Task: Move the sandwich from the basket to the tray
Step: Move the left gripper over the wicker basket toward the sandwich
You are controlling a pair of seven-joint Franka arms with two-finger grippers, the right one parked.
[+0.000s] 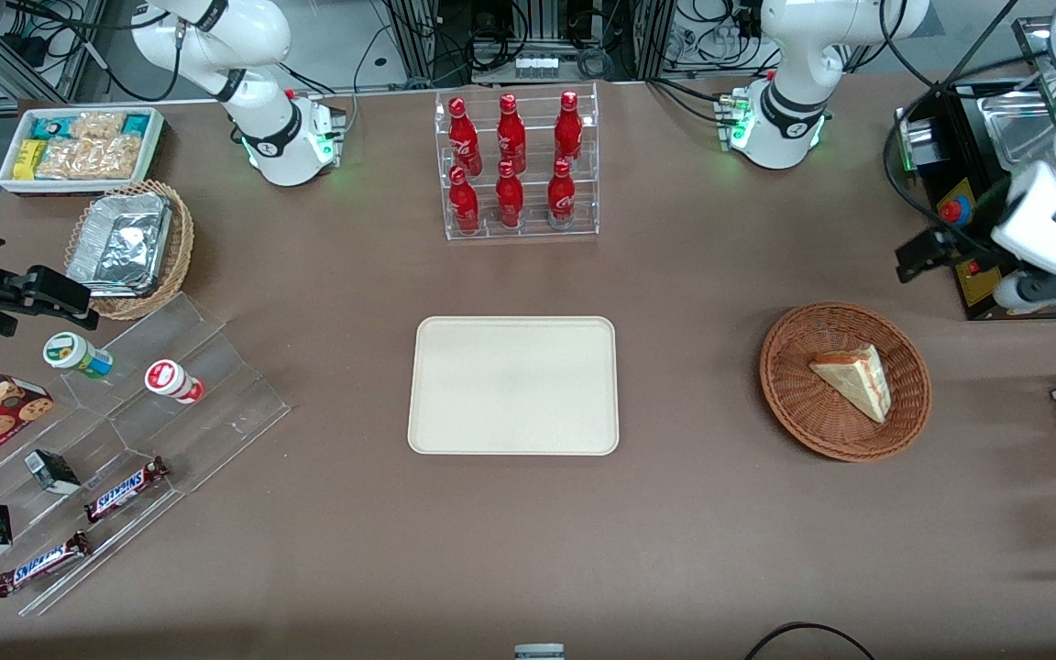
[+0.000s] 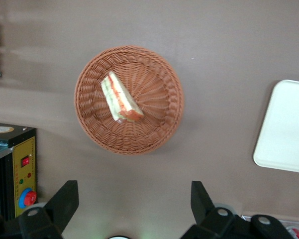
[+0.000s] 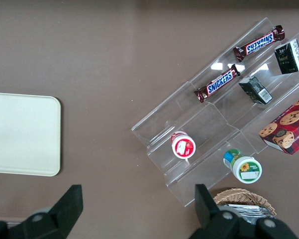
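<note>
Table [image 1: 693, 532]: wide, matt brown top, evenly lit from above, with soft shadows under the things on it. Past its edge farthest from the front camera: pale floor, metal frame posts [image 1: 418, 37] and loose black cables [image 1: 491, 27]. At the working arm's end stands a black control box [image 1: 973, 202] with a yellow panel and red button; a second black cable [image 1: 803, 637] curls at the table's nearest edge.

Sandwich [image 1: 853, 380] in basket [image 1: 794, 394]; gripper [image 2: 134, 199] apparently above table [image 1: 675, 275].
</note>
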